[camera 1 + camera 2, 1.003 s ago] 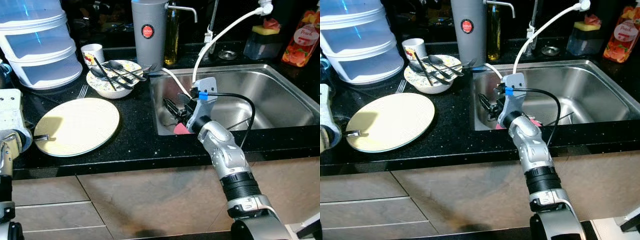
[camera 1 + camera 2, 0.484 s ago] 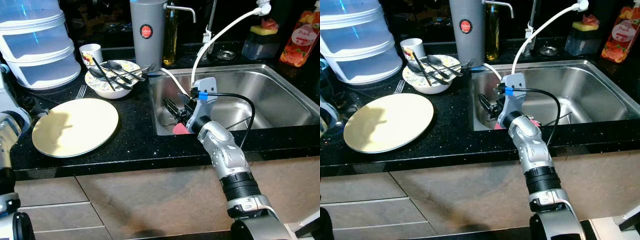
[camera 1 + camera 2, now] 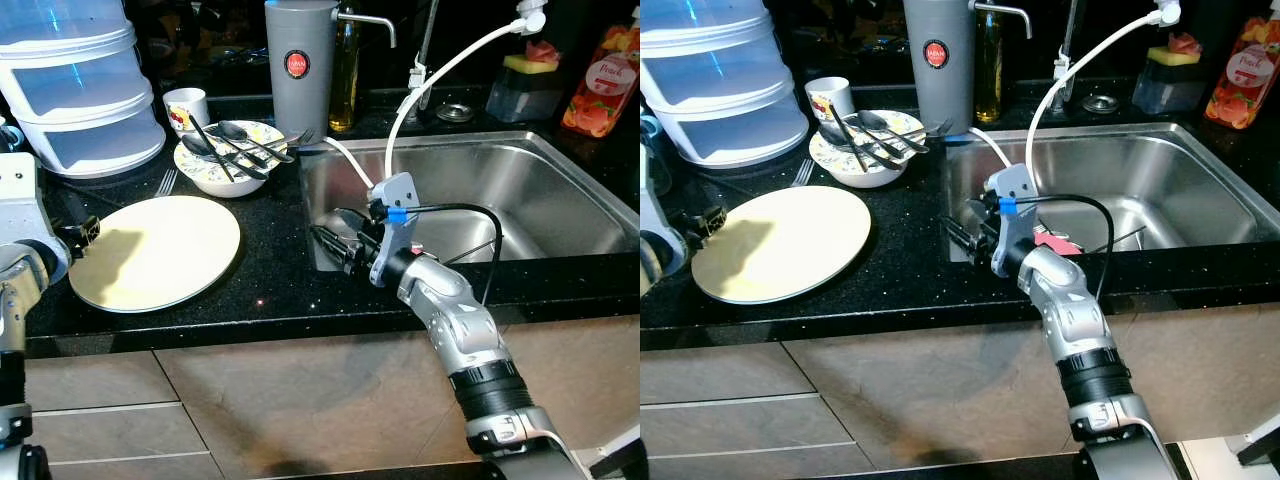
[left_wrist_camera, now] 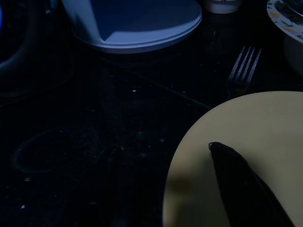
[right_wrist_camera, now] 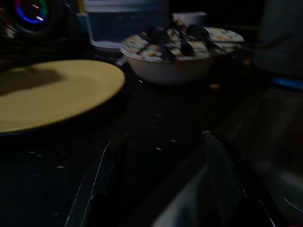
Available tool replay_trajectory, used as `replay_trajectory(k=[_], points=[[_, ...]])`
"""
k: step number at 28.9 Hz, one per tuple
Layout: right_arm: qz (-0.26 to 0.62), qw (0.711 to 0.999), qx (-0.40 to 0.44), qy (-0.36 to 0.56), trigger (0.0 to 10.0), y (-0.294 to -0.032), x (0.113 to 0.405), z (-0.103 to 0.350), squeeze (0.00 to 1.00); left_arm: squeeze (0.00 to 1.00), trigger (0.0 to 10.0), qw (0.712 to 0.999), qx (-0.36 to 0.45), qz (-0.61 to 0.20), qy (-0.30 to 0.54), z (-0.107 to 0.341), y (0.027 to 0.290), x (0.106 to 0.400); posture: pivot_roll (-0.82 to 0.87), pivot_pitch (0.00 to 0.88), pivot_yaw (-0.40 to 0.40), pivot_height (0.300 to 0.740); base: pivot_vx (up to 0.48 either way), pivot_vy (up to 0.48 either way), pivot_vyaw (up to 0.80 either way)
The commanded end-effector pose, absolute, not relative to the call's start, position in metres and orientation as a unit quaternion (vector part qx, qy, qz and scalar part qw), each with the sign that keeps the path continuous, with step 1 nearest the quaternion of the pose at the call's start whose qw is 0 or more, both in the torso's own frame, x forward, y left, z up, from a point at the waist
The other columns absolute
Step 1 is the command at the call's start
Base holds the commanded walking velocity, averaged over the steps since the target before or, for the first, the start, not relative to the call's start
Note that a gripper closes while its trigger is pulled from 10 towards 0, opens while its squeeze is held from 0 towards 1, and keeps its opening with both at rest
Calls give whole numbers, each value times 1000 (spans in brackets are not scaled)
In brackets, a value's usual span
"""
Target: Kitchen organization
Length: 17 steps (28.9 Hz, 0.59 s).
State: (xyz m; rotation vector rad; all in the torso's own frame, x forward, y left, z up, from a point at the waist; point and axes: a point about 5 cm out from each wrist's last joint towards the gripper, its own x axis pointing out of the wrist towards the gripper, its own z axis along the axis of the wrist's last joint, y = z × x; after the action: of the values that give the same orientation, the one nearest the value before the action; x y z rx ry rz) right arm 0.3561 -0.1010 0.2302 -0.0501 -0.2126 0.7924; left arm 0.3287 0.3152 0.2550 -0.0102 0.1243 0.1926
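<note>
Here — black counter [image 3: 270, 275], steel sink [image 3: 520, 190].

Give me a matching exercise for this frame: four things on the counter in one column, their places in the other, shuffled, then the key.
Things:
1. yellow plate
2. fork
3. bowl
4. right gripper

Places:
A. at the sink's left rim, fingers open
B. holds dark spoons
C. between plate and stacked tubs
D. by the left gripper

Pairs: 1-D, 2-C, 3-B, 4-A

bare counter [image 3: 270, 270] between plate [image 3: 160, 250] and sink [image 3: 560, 170], bowl [image 3: 228, 165] behind
</note>
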Motion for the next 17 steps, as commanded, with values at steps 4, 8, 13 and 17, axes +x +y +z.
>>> replay_trajectory(k=[4, 8, 13, 17], points=[[448, 888, -23, -99, 10000, -93, 342, 228, 0, 1000, 10000, 996, -14, 58, 67, 256, 313, 327, 46, 102, 51, 740, 0, 0, 0], [456, 884, -27, -98, 10000, -90, 340, 227, 0, 1000, 10000, 994, -2, 50, 96, 250, 311, 327, 50, 105, 50, 740, 0, 0, 0], [466, 879, -29, -100, 10000, -87, 338, 227, 0, 0, 10000, 990, -16, 32, 138, 237, 310, 326, 49, 107, 51, 740, 0, 0, 0], [472, 875, -31, -100, 10000, -87, 335, 228, 0, 0, 10000, 985, -25, 55, 161, 228, 314, 325, 49, 107, 51, 740, 0, 0, 0]])
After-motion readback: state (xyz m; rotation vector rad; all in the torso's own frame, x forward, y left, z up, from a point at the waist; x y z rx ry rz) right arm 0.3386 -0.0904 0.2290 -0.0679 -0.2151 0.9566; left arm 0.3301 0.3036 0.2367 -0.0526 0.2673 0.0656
